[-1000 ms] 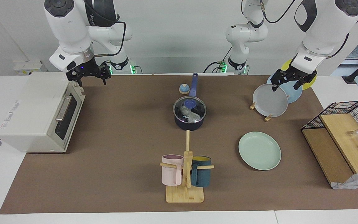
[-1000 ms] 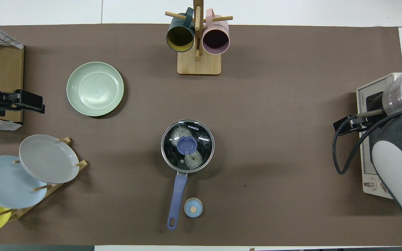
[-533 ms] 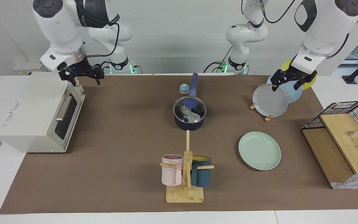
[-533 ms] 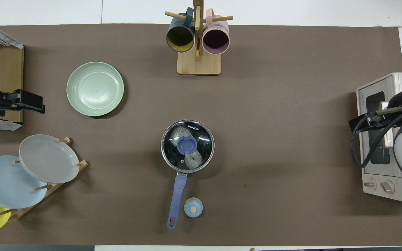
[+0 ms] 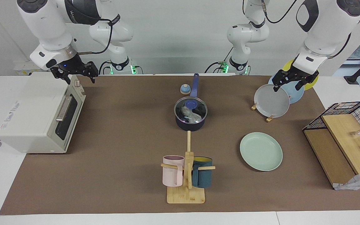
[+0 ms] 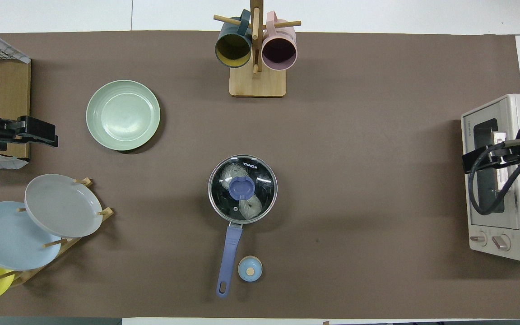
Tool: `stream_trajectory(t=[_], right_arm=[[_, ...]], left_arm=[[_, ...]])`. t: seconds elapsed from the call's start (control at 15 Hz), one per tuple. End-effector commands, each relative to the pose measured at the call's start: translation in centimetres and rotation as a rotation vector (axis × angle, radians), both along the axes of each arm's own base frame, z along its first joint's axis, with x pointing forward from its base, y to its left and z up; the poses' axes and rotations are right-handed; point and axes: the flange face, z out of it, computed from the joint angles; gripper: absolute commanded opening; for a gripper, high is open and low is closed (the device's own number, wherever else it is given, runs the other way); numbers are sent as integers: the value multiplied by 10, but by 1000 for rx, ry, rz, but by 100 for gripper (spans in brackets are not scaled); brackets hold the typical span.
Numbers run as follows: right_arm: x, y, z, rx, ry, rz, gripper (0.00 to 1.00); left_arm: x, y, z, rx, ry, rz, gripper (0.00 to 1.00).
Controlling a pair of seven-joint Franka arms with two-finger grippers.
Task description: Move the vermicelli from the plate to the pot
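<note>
Facing view: the small dark navy saucepan [image 5: 190, 120] with its long blue handle sits mid-table on the brown mat, capped by a glass lid with a blue knob [image 5: 191, 103]. The translucent whitish vermicelli bundle [image 5: 188, 113] lies inside the pot, seen through the lid. The round pale mint-green plate [image 5: 261, 151] lies flat and bare, farther from the robots than the pot and toward the left arm's end. A small blue round timer [image 5: 185, 89] sits just beside the pot's handle, nearer the robots. A wooden mug tree [image 5: 187, 175] with 1 pink and 1 dark teal mug stands farther from the robots than the pot. The left gripper [image 5: 293, 85] hangs with jaws wide and empty near the upright grey plate [image 5: 272, 100] in the rack, toward the left arm's end from the pot. The right gripper [image 5: 79, 76] hangs wide and empty over the white toaster oven [image 5: 39, 114], toward the right arm's end from the pot.

Overhead view: the pot [image 6: 243, 189] shows 2 noodle nests [image 6: 247, 205] under its lid. The plate [image 6: 123, 114] holds nothing. The left gripper [image 6: 34, 131] is beside the plate; the right gripper [image 6: 485, 155] is over the oven [image 6: 497, 180].
</note>
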Motion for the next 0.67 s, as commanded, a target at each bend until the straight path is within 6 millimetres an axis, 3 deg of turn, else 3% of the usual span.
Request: stream_trajectory(t=[0.0,0.6], right_arm=[[-3,0,0,26,12,21,100],[3,7,3,68,-45,16,100]], left_arm=[[-8,3,1,-10,-5,0,100],[-8,3,1,-10,-5,0,100]])
